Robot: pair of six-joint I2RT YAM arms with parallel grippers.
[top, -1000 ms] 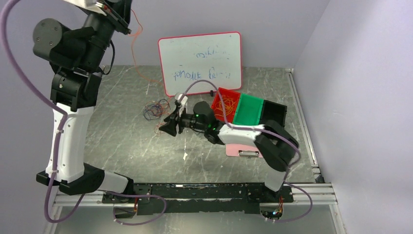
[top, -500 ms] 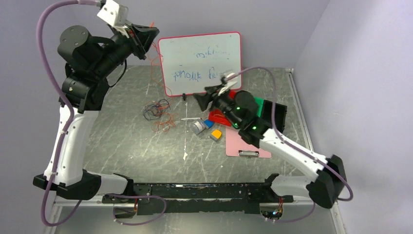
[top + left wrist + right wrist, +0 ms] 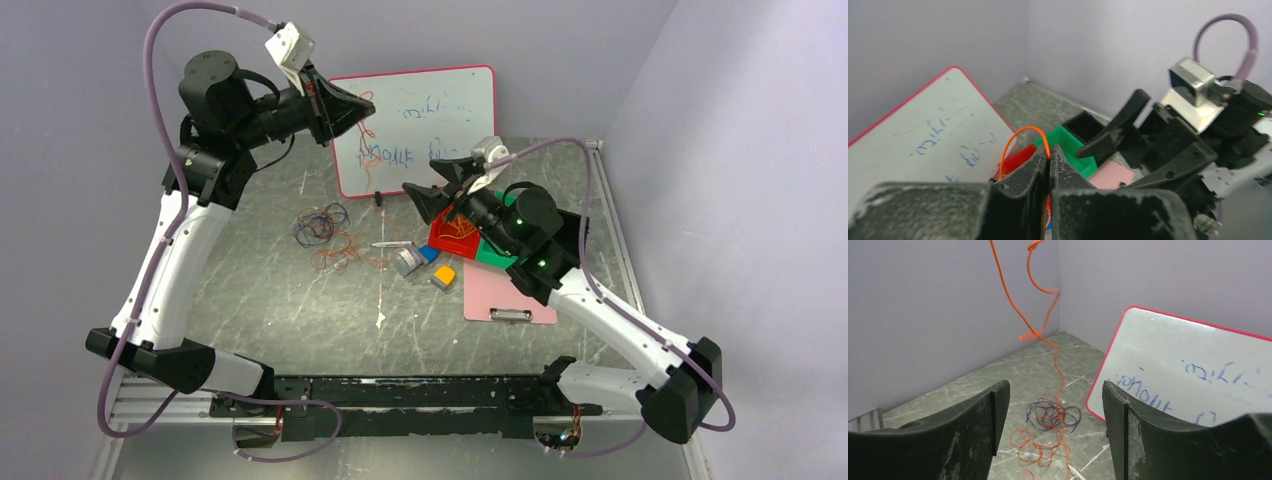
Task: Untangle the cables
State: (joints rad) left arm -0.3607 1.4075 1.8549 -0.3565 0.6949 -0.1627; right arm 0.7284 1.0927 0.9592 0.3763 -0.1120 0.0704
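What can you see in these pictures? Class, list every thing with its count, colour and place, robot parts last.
whiteboard: one, white with red rim, propped at the back.
tangle: one, orange and dark loops, left of centre.
orange cable: one, orange, hanging from the left gripper down to the tangle.
bins: three in a row, right of centre: red bin, green bin, black bin.
clipboard: one, pink, near side of the bins.
cylinder: one, grey, centre.
blocks: two, blue block and orange block, beside the cylinder.
table: one, grey, marbled.
arms: two, black and white: left arm, right arm.
left gripper: shut on orange cable, raised.
right gripper: open, facing the tangle.
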